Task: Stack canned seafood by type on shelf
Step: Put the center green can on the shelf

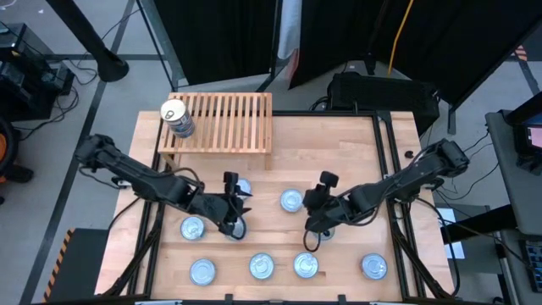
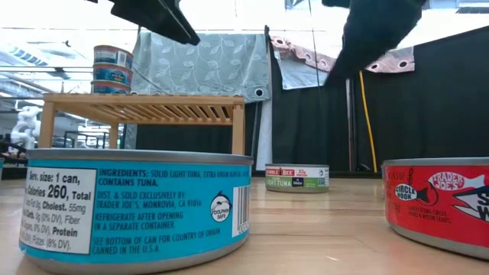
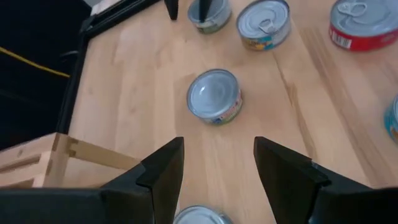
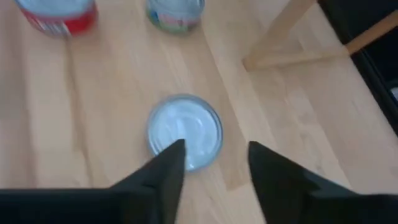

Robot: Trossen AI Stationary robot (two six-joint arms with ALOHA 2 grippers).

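A slatted wooden shelf (image 1: 222, 121) stands at the far side of the wooden table (image 1: 339, 161), and a stack of tuna cans (image 1: 176, 118) sits on its left end; in the low view that stack (image 2: 112, 69) shows three tins high on the rack (image 2: 145, 108). The other tins lie loose on the tabletop. The left gripper (image 1: 235, 208) hangs well above the middle of the table, just right of a silver-topped can (image 1: 192, 227) and beside another tin (image 1: 243, 189) that its body partly hides. Its wrist view shows its two dark fingers (image 3: 163, 168) spread apart with bare table between them, a can rim (image 3: 199, 216) just below the gap and a silvery-blue tin (image 3: 214, 95) ahead on the wood. The right gripper (image 1: 317, 222) is well above the table near its centre, close to a tin (image 1: 290, 200) on its left and over another (image 1: 325, 230) that it mostly covers. In its wrist view its fingers (image 4: 163, 171) stand apart around nothing, one tip overlapping the edge of a blue-topped can (image 4: 185, 132). Along the near edge lie four more cans (image 1: 289, 267) in a row. In the low view a blue-labelled light tuna can (image 2: 134, 210) and a red-labelled can (image 2: 439, 202) fill the foreground, with a green-labelled tin (image 2: 297, 178) farther back.
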